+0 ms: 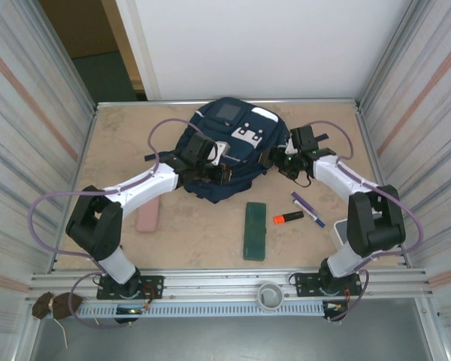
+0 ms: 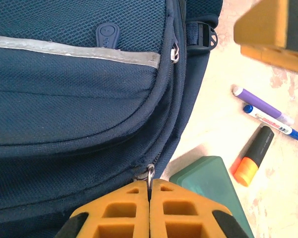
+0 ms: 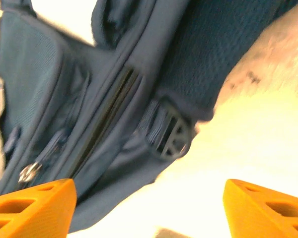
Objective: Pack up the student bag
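Observation:
The student bag (image 1: 229, 143), a navy-blue backpack, lies at the back middle of the table. My left gripper (image 1: 221, 172) is at its near edge. In the left wrist view the left gripper (image 2: 150, 184) is shut on a metal zipper pull (image 2: 150, 172) of the student bag (image 2: 79, 99). My right gripper (image 1: 283, 159) is at the bag's right side. In the right wrist view the right gripper (image 3: 149, 208) stands open, its orange fingers (image 3: 32, 203) wide apart just off the student bag (image 3: 114, 74), near a strap buckle (image 3: 170, 137), holding nothing.
On the table in front of the bag lie a green case (image 1: 255, 231), an orange highlighter (image 1: 289, 217), a purple pen (image 1: 301, 201) and a blue-capped pen (image 1: 316, 219). A pink flat item (image 1: 147, 215) lies near the left arm. Corrugated walls stand on both sides.

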